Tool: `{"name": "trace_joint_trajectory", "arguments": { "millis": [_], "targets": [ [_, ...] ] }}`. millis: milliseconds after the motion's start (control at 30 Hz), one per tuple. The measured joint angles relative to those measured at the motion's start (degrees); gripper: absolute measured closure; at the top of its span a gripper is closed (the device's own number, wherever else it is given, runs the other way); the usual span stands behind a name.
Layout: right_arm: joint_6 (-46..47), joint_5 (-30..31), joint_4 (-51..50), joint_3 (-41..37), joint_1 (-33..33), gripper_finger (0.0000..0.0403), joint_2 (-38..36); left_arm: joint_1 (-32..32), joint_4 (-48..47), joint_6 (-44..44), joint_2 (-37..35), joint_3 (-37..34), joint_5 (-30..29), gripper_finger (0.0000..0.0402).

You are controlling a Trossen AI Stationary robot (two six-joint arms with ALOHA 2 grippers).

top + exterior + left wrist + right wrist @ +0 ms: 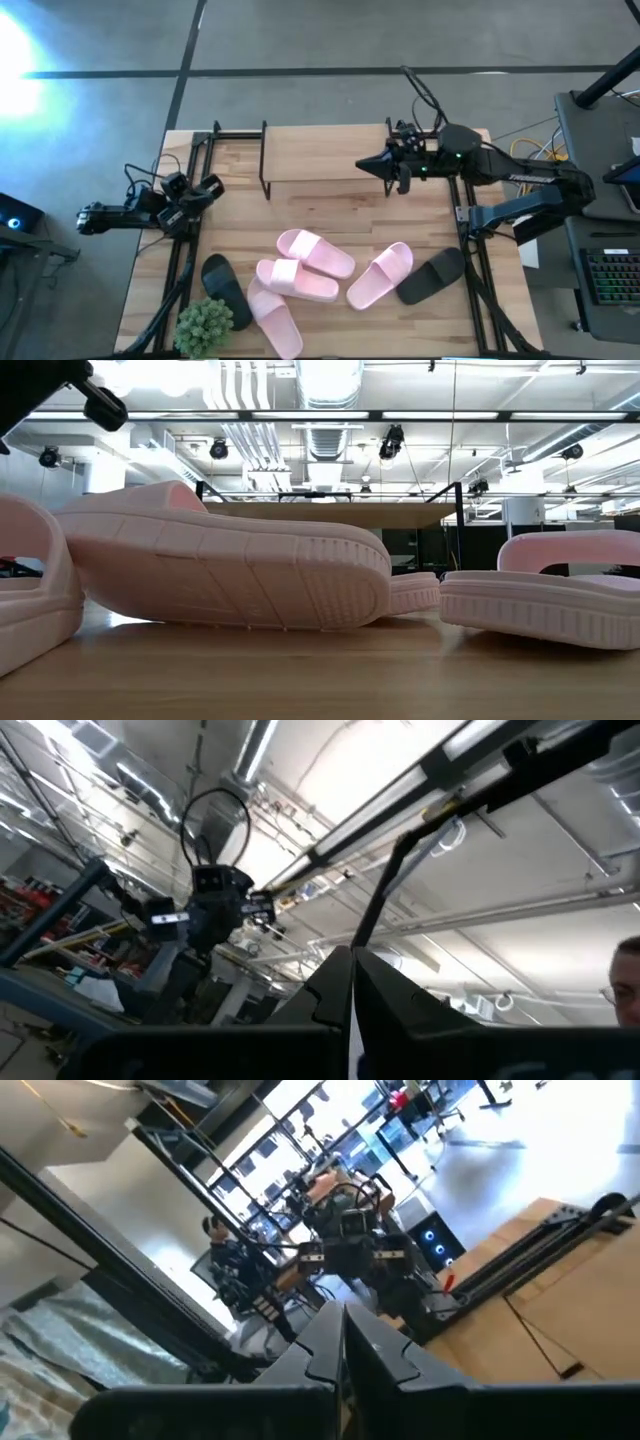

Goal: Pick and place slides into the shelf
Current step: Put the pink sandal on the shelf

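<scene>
Several pale pink slides [315, 252] and two black slides [227, 290] [432, 275] lie loose on the near half of the wooden table; one pink slide [297, 280] rests partly on its neighbours. In the low view the pink slides [220, 560] fill the foreground. The shelf [325, 155] stands at the table's far edge, its top board bare. My right gripper [365, 165] hovers shut above the shelf's right end, pointing toward the table's left, nothing in it [343, 1315]. My left gripper [212, 188] waits shut at the table's left edge, tipped upward [352, 960].
A small green plant [205, 325] stands at the near left corner beside a black slide. Black frame rails [190, 230] run along both sides of the table. A desk with a keyboard [610, 275] is off the right side. A person shows in the room behind.
</scene>
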Motion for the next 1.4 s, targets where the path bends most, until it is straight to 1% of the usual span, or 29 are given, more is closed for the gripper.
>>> {"name": "trace_joint_trajectory", "arguments": {
  "millis": [100,200,267,367,500,567,667,867,933,1100,1167,1300,1400],
  "targets": [
    [-0.2,-5.6,-3.3,3.4,-0.4,0.0394,3.5,0.0,0.1,-0.1,-0.1,0.0,-3.2,0.0402],
    [-1.3,-6.4,-15.1,8.9,0.1,0.0389,6.8,0.0,0.3,-0.1,-0.2,0.0,-4.5,0.0402],
    [-3.4,-4.3,-25.7,13.5,1.6,0.0379,9.1,0.0,0.4,-0.1,-0.2,0.0,-4.5,0.0402],
    [-5.4,1.3,-41.9,20.6,4.8,0.0358,13.1,0.0,0.3,-0.2,0.0,0.0,-4.5,0.0402],
    [-5.4,9.6,-57.5,28.3,9.2,0.0324,17.9,0.0,0.3,-0.1,0.1,0.0,-4.4,0.0402],
    [-3.8,12.2,-64.0,31.6,10.8,0.0306,20.2,0.0,0.3,0.0,0.1,0.0,-4.4,0.0402],
    [-0.2,14.5,-72.3,34.9,13.0,0.0280,23.6,0.0,0.3,0.0,0.1,0.0,-4.4,0.0402],
    [6.6,16.0,-85.2,37.9,16.5,0.0237,29.4,0.0,0.3,0.4,0.0,0.0,-4.4,0.0402],
    [9.0,16.0,-87.6,38.0,17.5,0.0226,31.2,0.0,0.3,0.6,0.0,0.0,-4.4,0.0402],
    [14.2,16.0,-87.0,36.7,20.5,0.0210,34.1,0.0,0.3,0.5,0.0,0.0,-4.4,0.0402],
    [14.8,16.2,-87.3,36.2,21.9,0.0208,35.5,0.0,0.3,0.6,0.0,0.0,-4.5,0.0402],
    [14.9,18.1,-87.2,36.1,25.1,0.0209,38.7,0.0,0.1,3.5,0.0,0.0,-4.3,0.0402],
    [16.9,19.0,-87.2,36.0,27.3,0.0209,41.4,0.0,-0.7,3.4,0.1,0.0,-4.2,0.0402]
  ]
}}
